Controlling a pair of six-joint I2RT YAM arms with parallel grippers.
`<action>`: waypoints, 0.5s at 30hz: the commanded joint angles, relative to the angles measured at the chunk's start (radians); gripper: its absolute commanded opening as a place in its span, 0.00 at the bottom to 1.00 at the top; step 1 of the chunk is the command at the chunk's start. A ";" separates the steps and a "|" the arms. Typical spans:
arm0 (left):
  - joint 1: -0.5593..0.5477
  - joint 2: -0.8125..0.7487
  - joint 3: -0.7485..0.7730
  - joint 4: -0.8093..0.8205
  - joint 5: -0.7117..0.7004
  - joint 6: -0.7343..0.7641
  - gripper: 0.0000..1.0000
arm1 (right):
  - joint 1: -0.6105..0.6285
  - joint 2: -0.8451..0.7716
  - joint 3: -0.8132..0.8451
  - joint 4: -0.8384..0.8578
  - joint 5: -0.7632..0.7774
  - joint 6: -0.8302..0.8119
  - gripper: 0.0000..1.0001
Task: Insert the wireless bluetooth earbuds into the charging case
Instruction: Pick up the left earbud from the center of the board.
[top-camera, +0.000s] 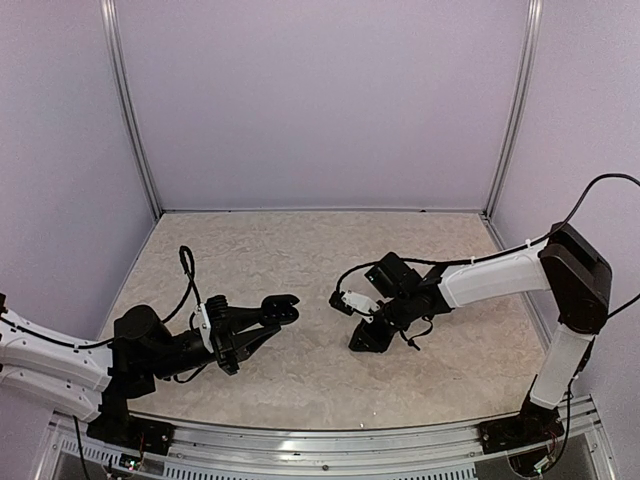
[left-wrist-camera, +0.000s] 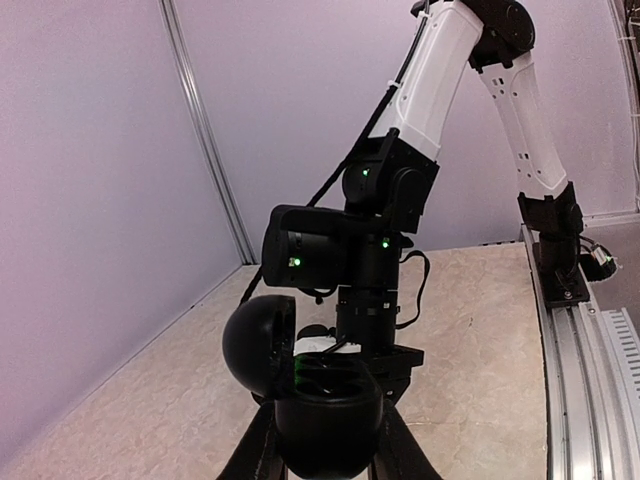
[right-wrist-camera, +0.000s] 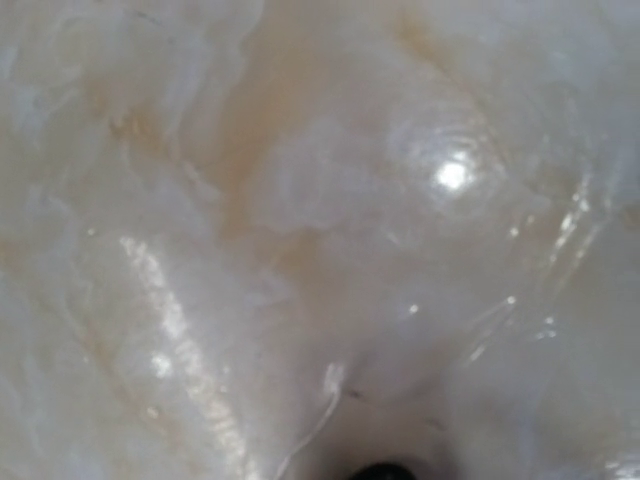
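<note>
The charging case (left-wrist-camera: 330, 415) is a glossy black pebble held between the fingers of my left gripper (left-wrist-camera: 330, 445). Its lid (left-wrist-camera: 255, 345) stands open to the left and its wells face up. From above, the left gripper (top-camera: 278, 312) points right with the case (top-camera: 285, 306) at its tip. My right gripper (top-camera: 368, 340) points down at the table a little to the right of the case. Its jaws do not show clearly. The right wrist view is a blurred close-up of the tabletop with a small dark round shape (right-wrist-camera: 385, 470) at the bottom edge. I cannot tell whether that shape is an earbud.
The marbled tabletop (top-camera: 300, 250) is closed in by lilac walls on three sides. The right arm (left-wrist-camera: 440, 70) rises behind the case in the left wrist view. A metal rail (left-wrist-camera: 585, 340) runs along the near edge.
</note>
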 joint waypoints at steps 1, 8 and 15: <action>0.003 0.006 0.020 0.024 -0.002 0.010 0.04 | 0.004 0.022 0.006 -0.045 0.046 -0.009 0.26; 0.005 0.011 0.024 0.024 0.001 0.013 0.04 | 0.004 0.018 0.004 -0.048 0.089 -0.012 0.18; 0.006 0.008 0.023 0.021 0.002 0.014 0.04 | 0.003 0.002 0.006 -0.050 0.130 -0.010 0.00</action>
